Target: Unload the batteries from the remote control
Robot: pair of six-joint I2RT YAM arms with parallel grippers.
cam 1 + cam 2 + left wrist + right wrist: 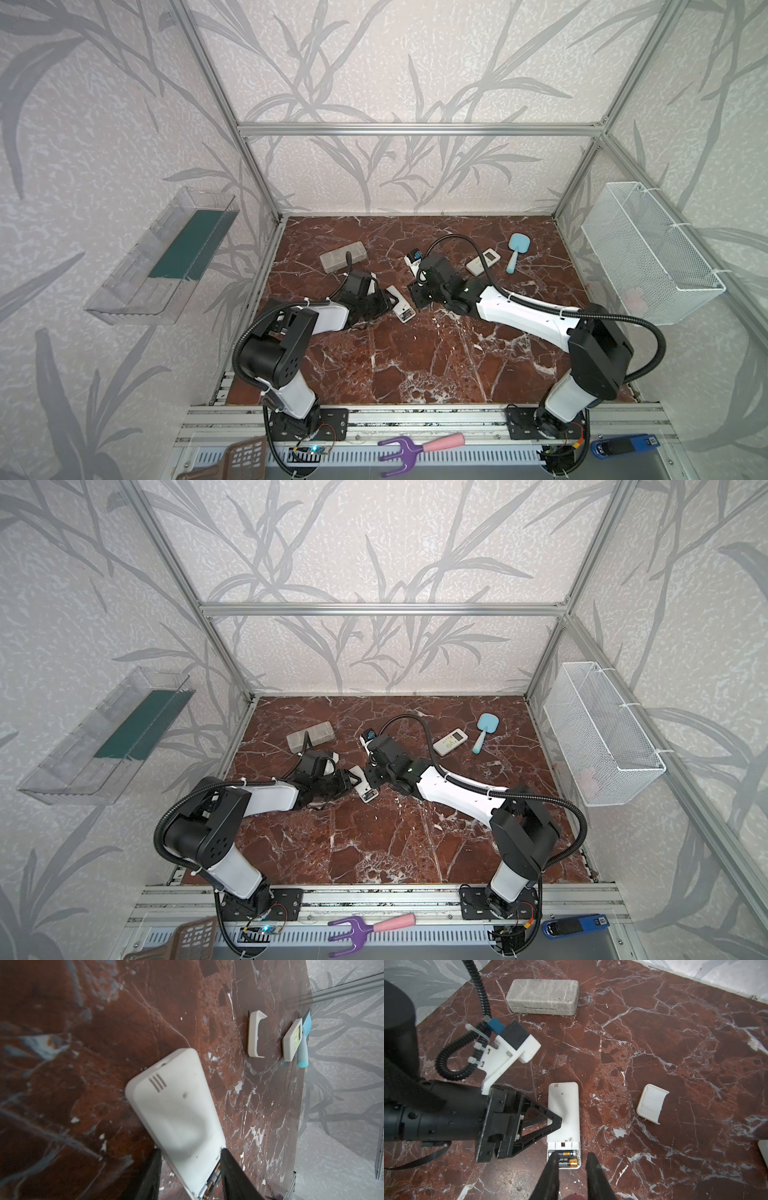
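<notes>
Desk (pixel 675 1047) red marble, slick. Batteries (pixel 568 1159) seated in open bay of remote control (pixel 563 1109), face down mid-desk. My right pincer (pixel 572 1156) narrowly spread, both tips well above the remote, holding nothing. My left pincer (pixel 191 1149) straddles remote; firm pinch or not, cannot tell. Advise: brace remote, then lever battery up by end. Cover (pixel 653 1103) lies apart; patterned walls (pixel 374 62) around.

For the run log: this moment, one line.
cover off | batteries in remote | left gripper around remote | right gripper over batteries
</notes>
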